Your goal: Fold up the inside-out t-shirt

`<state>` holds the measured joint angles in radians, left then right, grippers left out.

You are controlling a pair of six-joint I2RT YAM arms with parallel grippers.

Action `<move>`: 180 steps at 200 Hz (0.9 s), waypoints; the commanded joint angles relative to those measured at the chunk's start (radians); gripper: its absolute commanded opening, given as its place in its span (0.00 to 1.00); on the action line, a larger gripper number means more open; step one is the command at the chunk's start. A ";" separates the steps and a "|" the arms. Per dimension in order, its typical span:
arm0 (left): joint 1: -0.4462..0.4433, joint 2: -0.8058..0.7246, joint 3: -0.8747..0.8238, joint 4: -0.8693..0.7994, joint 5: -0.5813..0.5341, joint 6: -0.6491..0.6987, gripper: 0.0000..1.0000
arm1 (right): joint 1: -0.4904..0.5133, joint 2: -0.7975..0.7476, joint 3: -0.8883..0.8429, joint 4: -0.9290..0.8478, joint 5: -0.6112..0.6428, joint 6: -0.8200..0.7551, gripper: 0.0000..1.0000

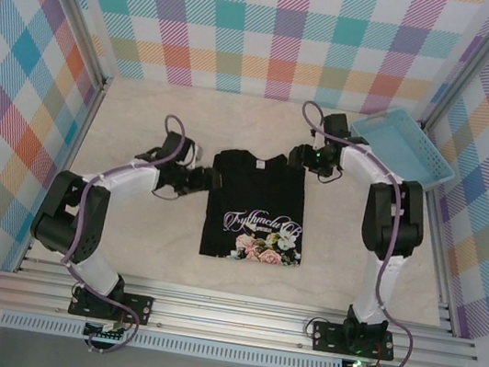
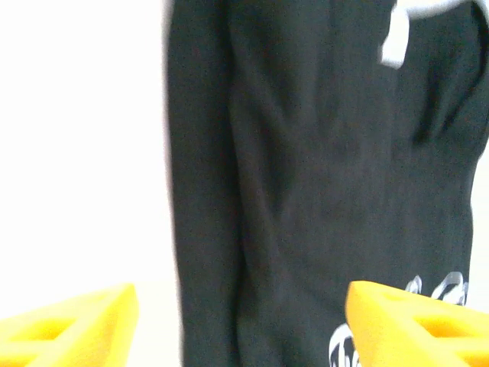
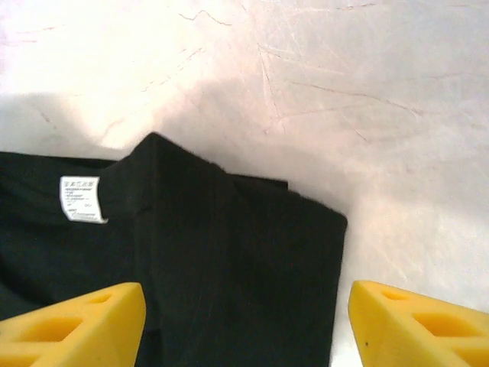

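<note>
Nearest in the top view, saw the aluminium rail (image 1: 233,317) carrying both arm bases. Found the inside-out t-shirt (image 1: 256,199) beyond it, laid flat on the cream table (image 1: 144,112) between the two arms. Saw it folded to a narrow rectangle, with the pink, white and yellow print (image 1: 263,242) facing up at the near end and the collar at the far end. Placed the left gripper (image 1: 200,179) just beside the shirt's left edge, about halfway along, and the right gripper (image 1: 309,159) at its far right corner. Could not judge either jaw gap from above. Noted a light blue tray (image 1: 408,146) at the table's far right, well apart from the shirt.

From the left wrist, saw the left gripper (image 2: 241,329) with its yellow fingers (image 2: 69,321) spread wide, pinching nothing. Found one finger over bare table and the other over black cloth, with the shirt's straight edge running up between them. Made out white lettering (image 2: 451,287) by the right-hand finger and a blurred white tag (image 2: 393,42) at the top.

From the right wrist, saw the right gripper (image 3: 244,313) likewise spread, its fingers (image 3: 416,321) holding nothing. Found the shirt's corner (image 3: 328,229) lying between them on the table, with a white care label (image 3: 80,199) to the left beside a raised fold of cloth.
</note>
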<state>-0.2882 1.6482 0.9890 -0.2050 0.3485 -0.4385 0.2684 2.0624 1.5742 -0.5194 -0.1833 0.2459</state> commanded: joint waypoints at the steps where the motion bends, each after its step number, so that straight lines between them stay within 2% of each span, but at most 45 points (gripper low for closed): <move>1: 0.027 0.127 0.134 0.068 -0.033 0.018 0.76 | 0.009 0.062 0.070 -0.048 -0.007 -0.043 0.74; 21: 0.032 0.238 0.246 0.032 -0.030 0.051 0.79 | 0.009 0.109 0.120 -0.063 -0.018 -0.051 0.77; 44: 0.033 0.336 0.353 0.000 0.028 0.080 0.81 | 0.009 0.142 0.144 -0.074 -0.028 -0.054 0.79; 94: 0.018 0.452 0.451 -0.018 0.127 0.122 0.79 | 0.020 0.192 0.141 -0.080 -0.066 -0.053 0.80; 124: 0.008 0.487 0.462 -0.013 0.141 0.117 0.72 | 0.032 0.191 0.124 -0.081 -0.062 -0.056 0.78; 180: 0.007 0.545 0.475 0.000 0.179 0.108 0.42 | 0.056 0.221 0.128 -0.091 -0.097 -0.043 0.68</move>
<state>-0.2665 2.1410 1.4517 -0.2035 0.4732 -0.3309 0.3023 2.2276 1.7035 -0.5648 -0.2409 0.2005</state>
